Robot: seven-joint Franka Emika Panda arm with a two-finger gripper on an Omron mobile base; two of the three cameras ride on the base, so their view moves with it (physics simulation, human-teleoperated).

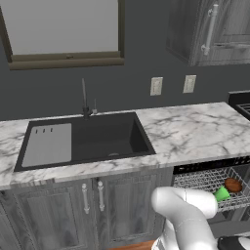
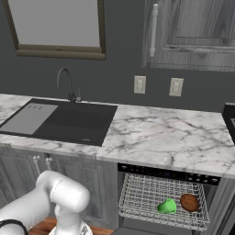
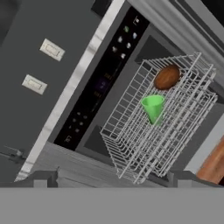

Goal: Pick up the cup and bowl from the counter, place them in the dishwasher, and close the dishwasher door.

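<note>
My claw [image 3: 111, 183] hangs released, its two dark tips spread wide at the near edge of my hand view. Ahead of it the white wire rack [image 3: 144, 144] of the dishwasher [image 2: 167, 174] stands pulled out, a thin square grid. The bright green cup [image 3: 153, 107], a smooth tapered cone, lies tipped on the wires. Just beyond it sits the round reddish-brown bowl [image 3: 167, 77], wood-coloured. The marble bench [image 2: 170, 137] is white with grey veins.

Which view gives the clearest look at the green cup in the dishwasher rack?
The hand view: the cup lies unobstructed in the wire rack, beside the bowl. The right base view shows it smaller; in the left base view the arm partly hides it.
</note>
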